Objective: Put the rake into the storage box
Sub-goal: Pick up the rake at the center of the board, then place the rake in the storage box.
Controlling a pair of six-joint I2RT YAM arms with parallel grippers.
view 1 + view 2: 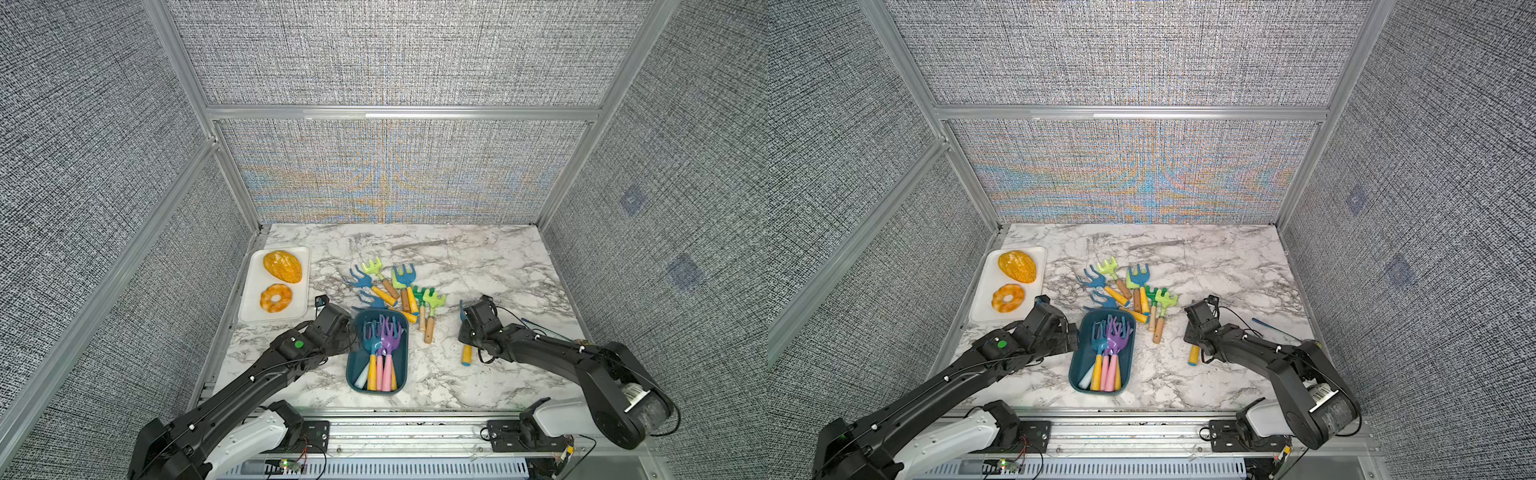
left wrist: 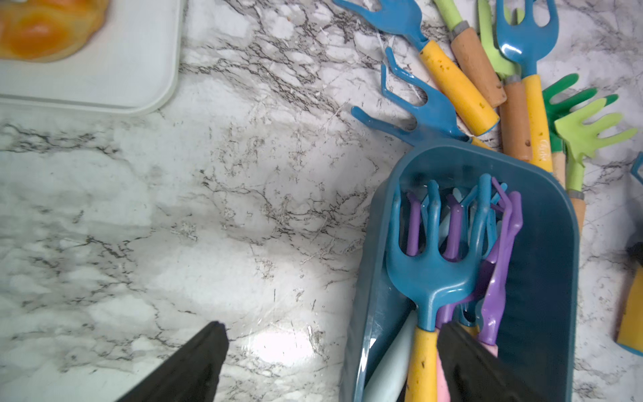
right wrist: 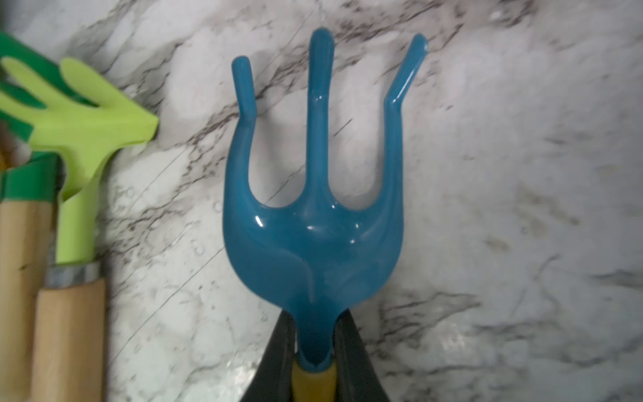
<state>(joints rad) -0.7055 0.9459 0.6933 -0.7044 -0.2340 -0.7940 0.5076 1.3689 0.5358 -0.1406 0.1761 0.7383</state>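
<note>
Right claw (image 3: 315, 348): clenched on the rake (image 3: 313, 226), its jaws pinching the narrow neck where the blue head meets the yellow handle.
Rake: at the stretch of tabletop (image 1: 498, 270) between the storage box and the right edge, apart from the box. Its prongs pointed toward the back edge and its handle end stuck out toward the front edge. Whether it had left the surface could not be told.
Storage box (image 1: 402, 357): near the middle of the front edge, long side running front to back. Several rakes already lay in it, heads at the back end, mostly on its left side. A bare strip showed along its right wall.
Left claw (image 2: 333, 327): released and wide, holding nothing. One finger hung over the handles in the box, the other over bare tabletop on the box's left.
Loose rakes (image 1: 399, 291): heaped just behind the box, some touching its back rim.
White tray (image 1: 249, 307): at the left edge, not part of this.
Step in hand: judged to be the pickup, with the grip just made and the carry yet to come.
Doing it well: lift straight up until the handle end clears the box wall. Carry toward the left edge, keeping the rake lined up front to back. Lower it into the bare strip before letting go.
Watch for: the neck grip is off balance, so the handle may sag. The left claw over the box may crowd the drop.
</note>
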